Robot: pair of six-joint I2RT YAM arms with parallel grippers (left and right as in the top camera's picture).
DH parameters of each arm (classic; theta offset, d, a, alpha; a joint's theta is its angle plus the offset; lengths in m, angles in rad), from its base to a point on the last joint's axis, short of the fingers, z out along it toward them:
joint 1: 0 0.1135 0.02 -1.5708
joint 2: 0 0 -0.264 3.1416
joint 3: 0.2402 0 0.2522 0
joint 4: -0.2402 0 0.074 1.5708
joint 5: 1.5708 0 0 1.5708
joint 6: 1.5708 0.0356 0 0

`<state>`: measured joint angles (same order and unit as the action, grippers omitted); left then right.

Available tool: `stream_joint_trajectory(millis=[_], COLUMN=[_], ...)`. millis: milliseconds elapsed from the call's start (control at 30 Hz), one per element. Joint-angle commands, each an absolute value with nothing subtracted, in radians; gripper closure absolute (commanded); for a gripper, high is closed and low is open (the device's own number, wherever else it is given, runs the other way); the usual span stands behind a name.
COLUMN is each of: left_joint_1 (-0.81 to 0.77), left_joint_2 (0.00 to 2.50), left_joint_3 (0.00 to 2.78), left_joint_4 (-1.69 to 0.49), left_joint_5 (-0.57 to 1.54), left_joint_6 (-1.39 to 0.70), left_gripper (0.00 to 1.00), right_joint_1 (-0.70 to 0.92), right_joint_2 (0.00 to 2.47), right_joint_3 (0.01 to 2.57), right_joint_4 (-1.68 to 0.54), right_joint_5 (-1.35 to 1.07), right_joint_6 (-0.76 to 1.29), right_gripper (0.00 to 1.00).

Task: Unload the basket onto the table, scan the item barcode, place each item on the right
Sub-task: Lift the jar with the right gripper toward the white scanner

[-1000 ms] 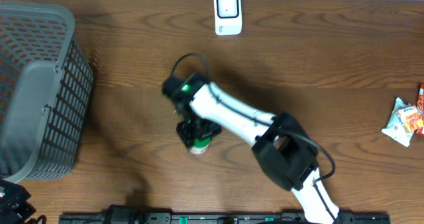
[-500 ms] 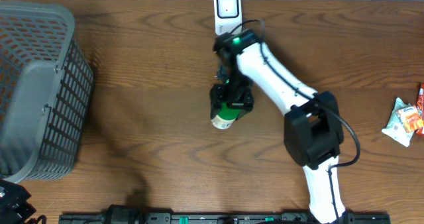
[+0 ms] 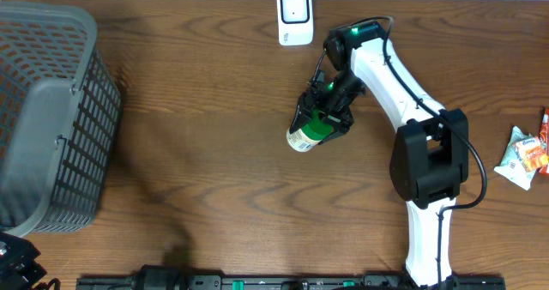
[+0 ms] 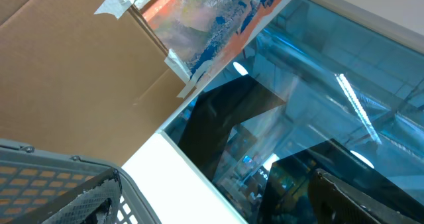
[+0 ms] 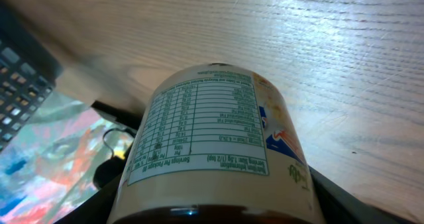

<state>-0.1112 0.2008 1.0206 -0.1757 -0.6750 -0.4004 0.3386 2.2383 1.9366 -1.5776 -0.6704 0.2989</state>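
1. Overhead view: the basket (image 3: 51,110) fills the 9 o'clock side. The left gripper (image 3: 15,262) is cut off in the 7 o'clock corner, fingers spread wide and holding nothing.
2. The scanner (image 3: 294,15) stands at 12 o'clock.
3. The right gripper (image 3: 323,118) clamps the jar (image 3: 302,137) at the scanner's 6 o'clock, well apart. Its wrist view shows a nutrition label, with the fingers (image 5: 334,201) mostly cropped.
4. Snack packets (image 3: 523,157) at 3 o'clock run off the edge.

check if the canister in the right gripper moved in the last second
Yes. The canister in the right gripper has shifted right and up the overhead view, ending nearer the white scanner, now slightly right of it.
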Motion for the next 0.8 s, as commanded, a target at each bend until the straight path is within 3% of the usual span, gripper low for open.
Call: stream_joint_trajectory(millis=[0, 533, 767], left_joint_1=[-0.105, -0.105, -0.105], left_joint_2=[0.196, 0.196, 0.196], left_joint_3=[1.015, 1.010, 1.010], left_joint_4=[-0.172, -0.171, -0.171], left_joint_5=[-0.661, -0.661, -0.661], left_joint_6=[-0.406, -0.406, -0.406], left_gripper=[0.10, 0.10, 0.10], right_joint_1=[0.337, 0.340, 0.338], right_joint_2=[2.244, 2.244, 2.244], right_joint_3=[1.964, 1.964, 1.964], right_joint_4=[-1.584, -1.613, -1.618], right_joint_5=[-0.743, -0.753, -0.754], right_joint_6=[0.263, 0.245, 0.226], right_gripper=[0.37, 0.39, 0.34])
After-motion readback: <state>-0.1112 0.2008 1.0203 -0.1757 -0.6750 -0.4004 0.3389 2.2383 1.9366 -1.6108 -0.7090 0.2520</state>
